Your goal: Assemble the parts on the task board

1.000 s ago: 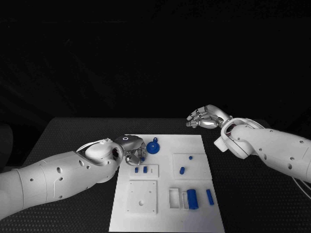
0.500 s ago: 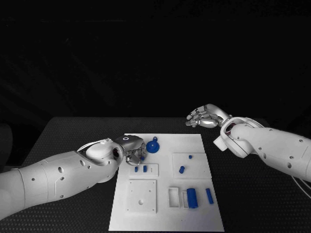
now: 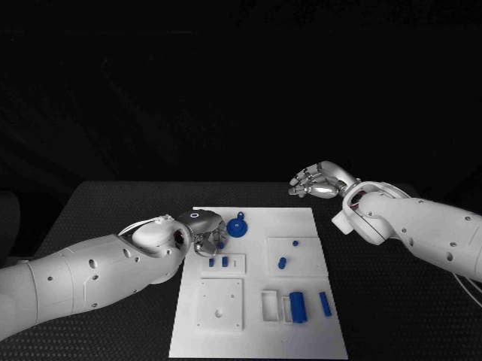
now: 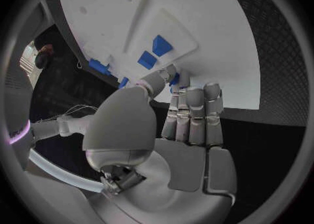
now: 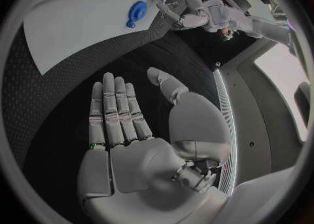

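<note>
The white task board (image 3: 286, 222) lies in the middle of the black table. My left hand (image 3: 203, 235) hovers at the board's far-left part, beside a round blue part (image 3: 237, 227). In the left wrist view the thumb and fingertips (image 4: 171, 73) meet on a small blue part (image 4: 176, 81), just off the small plate that carries two short blue pieces (image 4: 160, 45). My right hand (image 3: 319, 183) hangs above the table behind the board's right corner. Its palm (image 5: 131, 130) is bare and its fingers are spread.
Further blue parts lie on the board: two small ones on the right-hand plate (image 3: 283, 263), and a block (image 3: 298, 307) and a bar (image 3: 325, 304) near the front edge. A blank white plate (image 3: 221, 304) lies at the front left.
</note>
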Controlling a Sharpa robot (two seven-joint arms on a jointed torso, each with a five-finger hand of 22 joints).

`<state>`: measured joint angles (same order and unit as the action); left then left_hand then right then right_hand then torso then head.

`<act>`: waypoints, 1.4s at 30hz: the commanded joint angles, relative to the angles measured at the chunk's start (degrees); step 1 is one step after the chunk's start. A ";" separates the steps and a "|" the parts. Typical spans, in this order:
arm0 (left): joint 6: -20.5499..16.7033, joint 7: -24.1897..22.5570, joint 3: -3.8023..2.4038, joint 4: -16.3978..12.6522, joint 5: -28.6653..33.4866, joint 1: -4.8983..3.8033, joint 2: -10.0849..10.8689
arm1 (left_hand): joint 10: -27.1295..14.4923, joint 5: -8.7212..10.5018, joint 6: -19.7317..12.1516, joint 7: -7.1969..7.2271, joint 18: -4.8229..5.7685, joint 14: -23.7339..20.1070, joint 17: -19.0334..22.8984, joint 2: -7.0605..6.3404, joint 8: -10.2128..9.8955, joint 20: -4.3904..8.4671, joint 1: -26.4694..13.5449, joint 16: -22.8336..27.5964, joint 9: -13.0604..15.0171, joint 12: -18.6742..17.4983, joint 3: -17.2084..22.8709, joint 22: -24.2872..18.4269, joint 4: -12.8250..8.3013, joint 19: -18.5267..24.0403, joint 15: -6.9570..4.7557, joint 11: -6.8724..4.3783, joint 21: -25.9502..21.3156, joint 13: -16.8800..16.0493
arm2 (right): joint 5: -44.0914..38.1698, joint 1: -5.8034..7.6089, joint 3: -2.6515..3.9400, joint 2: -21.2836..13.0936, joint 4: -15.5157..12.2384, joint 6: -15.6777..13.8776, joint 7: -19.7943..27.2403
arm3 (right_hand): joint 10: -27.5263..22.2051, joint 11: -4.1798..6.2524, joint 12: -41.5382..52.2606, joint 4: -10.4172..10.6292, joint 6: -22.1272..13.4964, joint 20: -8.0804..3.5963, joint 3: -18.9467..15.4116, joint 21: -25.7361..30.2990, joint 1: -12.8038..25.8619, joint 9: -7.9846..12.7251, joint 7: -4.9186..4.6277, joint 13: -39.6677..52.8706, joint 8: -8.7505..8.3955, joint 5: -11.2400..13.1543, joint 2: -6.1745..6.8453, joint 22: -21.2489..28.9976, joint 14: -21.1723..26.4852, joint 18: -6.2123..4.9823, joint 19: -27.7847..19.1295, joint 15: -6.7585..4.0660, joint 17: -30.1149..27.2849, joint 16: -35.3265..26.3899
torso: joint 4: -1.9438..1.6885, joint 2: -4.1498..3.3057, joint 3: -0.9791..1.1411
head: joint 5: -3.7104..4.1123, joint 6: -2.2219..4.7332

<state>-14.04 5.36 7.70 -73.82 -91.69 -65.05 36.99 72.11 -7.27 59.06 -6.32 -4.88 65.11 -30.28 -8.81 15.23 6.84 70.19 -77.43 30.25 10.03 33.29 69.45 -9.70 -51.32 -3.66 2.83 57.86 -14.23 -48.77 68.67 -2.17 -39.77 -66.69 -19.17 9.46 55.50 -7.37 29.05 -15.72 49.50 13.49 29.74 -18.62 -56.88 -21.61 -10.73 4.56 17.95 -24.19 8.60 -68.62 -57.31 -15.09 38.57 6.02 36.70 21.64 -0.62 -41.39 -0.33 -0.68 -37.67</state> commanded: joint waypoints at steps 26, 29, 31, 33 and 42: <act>-2.50 -0.86 0.22 -0.70 0.48 0.69 0.97 | -0.39 0.14 -6.25 -0.99 -0.64 0.45 0.17 -1.52 -3.24 2.05 1.38 0.06 -1.65 -0.56 0.22 0.06 -1.20 -0.74 0.30 0.24 -0.35 -0.27 | -0.14 -0.09 0.01 0.07 0.13 0.72 0.52 | 0.17 -0.11 0.25 -0.18 -0.25 0.27 0.01 0.33 -0.01 0.09 -0.07 -0.09 0.24 -0.04 -0.65 -0.10 0.43 0.22 -0.32 -0.04 0.08 -0.29 | 0.02 -0.01 -0.06 | -0.15 0.11; -2.66 -0.94 0.21 -0.76 0.48 0.69 1.02 | -0.32 0.04 -6.24 -1.07 -0.66 0.52 0.18 -1.51 -3.19 2.07 1.56 0.05 -1.65 -0.54 0.31 0.05 -1.25 -0.81 0.27 0.22 -0.37 -0.31 | -0.14 -0.11 0.01 0.07 0.14 0.71 0.52 | 0.17 -0.11 0.25 -0.19 -0.26 0.27 0.01 0.34 -0.02 0.10 -0.07 -0.10 0.24 -0.04 -0.66 -0.11 0.44 0.22 -0.32 -0.03 0.08 -0.29 | 0.03 -0.01 -0.05 | -0.14 0.10; -3.07 -1.20 0.21 -0.89 0.48 0.71 1.09 | -0.32 0.04 -6.23 -1.10 -0.66 0.54 0.19 -1.54 -3.18 2.07 1.57 0.05 -1.64 -0.54 0.31 0.05 -1.25 -0.82 0.27 0.21 -0.37 -0.31 | -0.14 -0.12 0.01 0.07 0.12 0.76 0.52 | 0.16 -0.11 0.25 -0.19 -0.27 0.27 0.00 0.35 -0.01 0.10 -0.08 -0.10 0.24 -0.04 -0.66 -0.11 0.44 0.22 -0.32 -0.03 0.08 -0.29 | 0.01 -0.01 -0.03 | -0.14 0.07; -3.38 -1.37 0.20 -1.07 0.49 0.78 1.21 | -0.29 0.01 -6.26 -1.09 -0.67 0.56 0.19 -1.55 -3.18 2.07 1.61 0.05 -1.65 -0.53 0.33 0.05 -1.26 -0.85 0.26 0.21 -0.38 -0.33 | -0.14 -0.12 0.01 0.07 0.14 0.72 0.52 | 0.16 -0.11 0.25 -0.19 -0.27 0.27 0.00 0.35 -0.01 0.10 -0.08 -0.11 0.23 -0.04 -0.65 -0.12 0.44 0.22 -0.32 -0.03 0.09 -0.30 | -0.01 -0.02 -0.01 | -0.12 0.11; -5.17 -2.49 0.15 -1.72 0.92 0.91 1.54 | -0.12 -0.30 -6.46 -0.95 -0.70 0.80 0.23 -1.67 -3.18 2.11 1.98 0.03 -1.70 -0.46 0.51 0.02 -1.37 -1.08 0.19 0.13 -0.42 -0.43 | -0.14 -0.15 0.01 0.06 0.22 0.78 0.49 | 0.16 -0.11 0.25 -0.18 -0.28 0.28 -0.01 0.38 0.00 0.12 -0.09 -0.12 0.23 -0.04 -0.65 -0.14 0.44 0.22 -0.33 -0.03 0.10 -0.31 | 0.02 -0.03 -0.04 | -0.06 0.10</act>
<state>-17.32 4.11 7.89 -75.36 -91.26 -64.20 38.53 71.81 -7.31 52.95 -7.30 -4.48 65.48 -30.13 -10.40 12.37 7.06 71.77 -77.43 28.60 9.74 33.67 69.48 -10.88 -52.13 -3.60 2.92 57.64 -14.63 -48.77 68.56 -2.17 -39.73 -66.47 -19.13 9.45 55.50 -7.37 29.05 -15.72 49.50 13.71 29.74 -18.62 -56.88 -21.57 -10.73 4.51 17.94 -24.19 8.60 -68.71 -57.31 -15.09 38.35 6.02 36.74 21.64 -0.60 -41.40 -0.36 -0.79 -37.56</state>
